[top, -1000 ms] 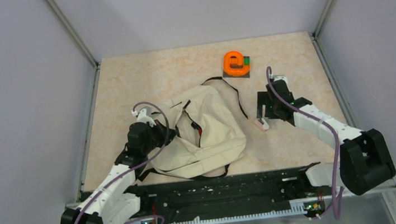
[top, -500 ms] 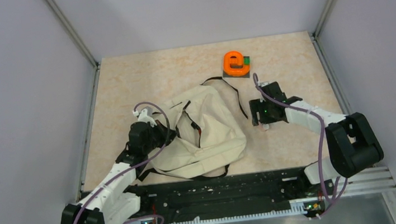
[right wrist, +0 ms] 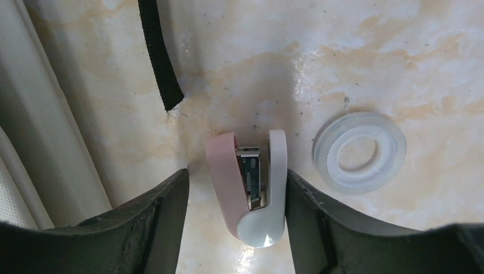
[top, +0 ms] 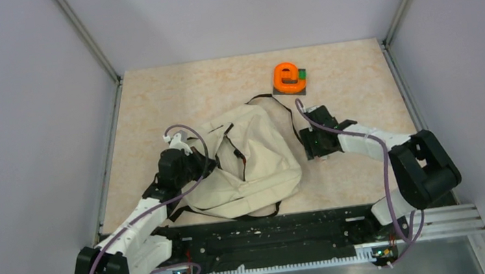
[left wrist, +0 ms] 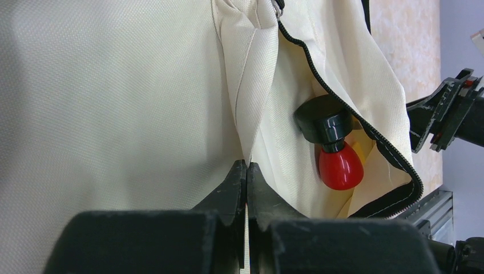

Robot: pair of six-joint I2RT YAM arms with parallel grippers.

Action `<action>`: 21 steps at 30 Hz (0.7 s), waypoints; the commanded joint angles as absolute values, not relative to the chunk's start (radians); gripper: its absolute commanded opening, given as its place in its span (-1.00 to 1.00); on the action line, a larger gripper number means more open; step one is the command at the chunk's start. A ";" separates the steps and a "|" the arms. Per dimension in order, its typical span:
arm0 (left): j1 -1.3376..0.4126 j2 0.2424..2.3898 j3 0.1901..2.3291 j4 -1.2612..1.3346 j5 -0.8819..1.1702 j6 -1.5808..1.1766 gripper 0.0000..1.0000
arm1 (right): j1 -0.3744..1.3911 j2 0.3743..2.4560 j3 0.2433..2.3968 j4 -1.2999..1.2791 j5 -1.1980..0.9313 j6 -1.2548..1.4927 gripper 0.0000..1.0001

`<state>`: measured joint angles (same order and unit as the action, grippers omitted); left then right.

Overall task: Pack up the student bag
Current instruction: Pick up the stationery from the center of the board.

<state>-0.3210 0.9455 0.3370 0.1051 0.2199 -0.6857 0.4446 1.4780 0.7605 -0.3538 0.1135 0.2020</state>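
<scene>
The student bag (top: 250, 167), cream fabric with black zippers and straps, lies in the middle of the table with its mouth unzipped. My left gripper (top: 205, 167) is shut on a fold of the student bag's (left wrist: 114, 85) fabric at its left side, and its jaws (left wrist: 246, 165) pinch the cloth. Inside the opening lies a black object with a red tip (left wrist: 339, 165). My right gripper (top: 314, 144) is low over the table just right of the bag. In the right wrist view it (right wrist: 235, 174) stands open around a pink and white stapler (right wrist: 251, 188). The right finger touches the stapler and the left finger stands apart from it.
A clear tape roll (right wrist: 359, 151) lies on the table just right of the stapler. A loose black strap end (right wrist: 160, 57) lies to the stapler's left, next to the bag's edge. An orange looped object (top: 288, 75) sits on a dark base at the back.
My right gripper has moved left toward the bag and come down over the stapler, and its jaws have narrowed. The left gripper and bag have stayed put.
</scene>
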 commanded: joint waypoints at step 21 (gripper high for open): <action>-0.311 0.930 0.350 0.172 0.208 -0.679 -1.00 | 0.542 1.243 0.934 -0.539 0.256 0.302 -0.13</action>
<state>-0.3210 0.9447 0.3370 0.1055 0.2199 -0.6857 0.4915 1.3670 0.8276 -0.4938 0.2516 0.2813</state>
